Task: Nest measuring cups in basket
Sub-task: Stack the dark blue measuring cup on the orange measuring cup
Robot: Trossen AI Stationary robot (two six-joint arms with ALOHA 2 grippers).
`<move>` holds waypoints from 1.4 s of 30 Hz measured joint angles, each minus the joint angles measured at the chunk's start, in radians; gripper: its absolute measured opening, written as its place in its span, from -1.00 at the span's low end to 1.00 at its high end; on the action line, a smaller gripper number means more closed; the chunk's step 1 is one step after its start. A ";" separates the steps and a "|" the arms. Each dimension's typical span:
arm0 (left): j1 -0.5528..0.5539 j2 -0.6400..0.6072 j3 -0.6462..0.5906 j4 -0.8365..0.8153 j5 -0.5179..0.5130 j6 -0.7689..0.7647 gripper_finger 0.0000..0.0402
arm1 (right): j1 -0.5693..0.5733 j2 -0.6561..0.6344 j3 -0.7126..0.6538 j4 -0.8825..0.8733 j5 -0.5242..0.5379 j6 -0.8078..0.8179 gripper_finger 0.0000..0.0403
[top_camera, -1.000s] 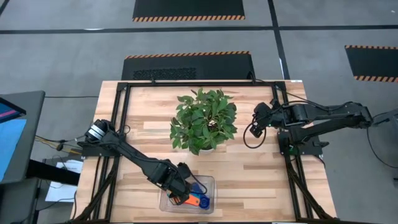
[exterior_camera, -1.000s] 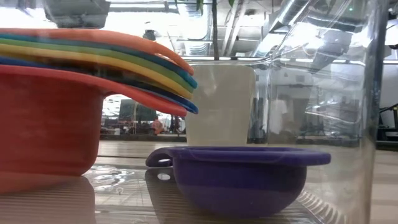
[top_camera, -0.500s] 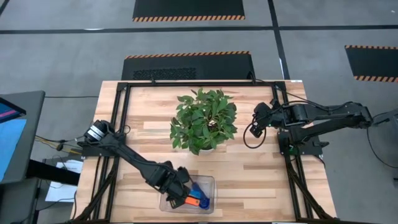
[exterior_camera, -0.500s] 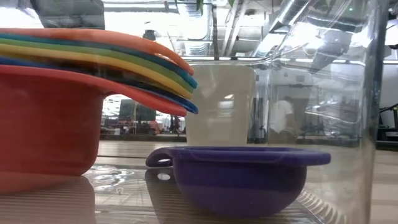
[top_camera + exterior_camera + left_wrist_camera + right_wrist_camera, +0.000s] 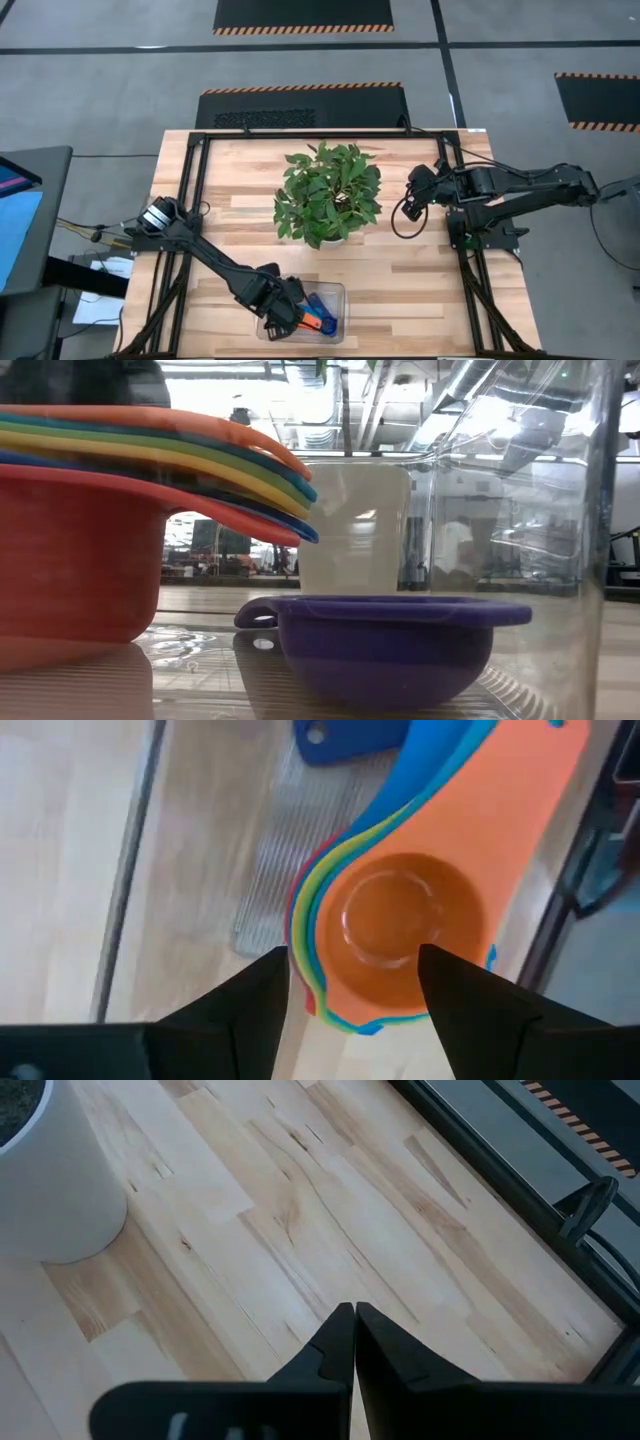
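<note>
**Cups stacked in the basket, left claw right above them**

Look at the left wrist view. You see the stack of measuring cups [image 5: 395, 925] from above, one inside the other. The orange cup [image 5: 390, 920] sits on top, with its round bowl facing up. Thin rims of yellow, green, blue and red peek out around it. The flat handles all lie the same way, fanned a little, and the long line of the stack runs from the bowl out along those handles.

The left claw [image 5: 350, 980] hangs just over the stack. Its two dark fingers [image 5: 255, 995] stand apart, one on each side of the bowl. You can see a gap between the fingers and the cups, so the claw seems to hold nothing, though the view is too tight to be sure.

In the low view the red cup [image 5: 75, 555] is at the bottom of the stack. The dark blue cup [image 5: 385, 645] sits alone beside it, bowl up.

From above, the clear basket [image 5: 338, 290] lies at the near edge of the wooden surface [image 5: 400, 270], in front of the plant [image 5: 328, 195].

The right claw [image 5: 353, 1330] waits well apart, beside the plant's white pot [image 5: 55, 1175], fingers pressed together and holding nothing.
</note>
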 joint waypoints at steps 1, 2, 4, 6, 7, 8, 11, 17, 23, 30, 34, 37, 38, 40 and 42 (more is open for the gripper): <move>0.004 0.000 0.000 -0.016 -0.008 -0.013 0.06 | 0.000 0.000 0.000 0.000 0.000 0.000 -0.84; 0.006 0.001 0.000 -0.026 -0.021 -0.027 0.06 | 0.000 -0.001 0.000 0.001 0.000 0.000 -0.84; 0.015 0.001 0.000 -0.029 -0.040 -0.033 0.06 | 0.000 0.000 0.000 0.002 0.000 0.000 -0.84; 0.018 0.001 0.000 -0.049 -0.047 -0.036 0.06 | 0.000 0.000 0.000 0.006 0.000 0.000 -0.84; 0.018 0.004 0.000 -0.052 -0.043 -0.046 0.06 | 0.000 0.000 0.000 0.007 0.000 0.000 -0.84; 0.021 0.012 0.001 -0.039 -0.026 -0.053 0.06 | 0.000 0.000 0.000 0.005 0.000 0.000 -0.84; 0.020 0.037 0.000 0.001 0.043 0.009 0.06 | 0.000 0.000 0.000 0.005 0.000 0.002 -0.84; 0.029 0.081 0.002 0.030 0.064 0.001 0.06 | 0.004 0.000 0.000 0.003 0.000 0.002 -0.84; 0.047 0.092 0.002 0.042 0.063 0.006 0.06 | 0.005 0.000 0.000 0.005 0.000 0.002 -0.84; 0.048 0.096 0.002 0.076 0.057 0.102 0.06 | 0.005 0.000 0.000 0.005 -0.007 0.002 -0.84; 0.049 0.096 0.002 0.092 0.088 0.140 0.06 | 0.005 0.000 0.000 0.004 -0.008 0.002 -0.84; 0.048 0.097 0.002 0.094 0.097 0.157 0.06 | 0.005 0.000 0.000 0.004 -0.008 0.001 -0.84; 0.049 0.097 0.002 0.094 0.104 0.166 0.06 | 0.005 0.000 0.000 0.004 -0.008 0.001 -0.84; 0.049 0.098 0.001 0.094 0.118 0.183 0.06 | 0.005 0.000 0.000 0.004 -0.008 0.001 -0.84; 0.049 0.098 0.001 0.093 0.118 0.186 0.04 | 0.005 0.000 0.000 0.004 -0.008 0.000 -0.84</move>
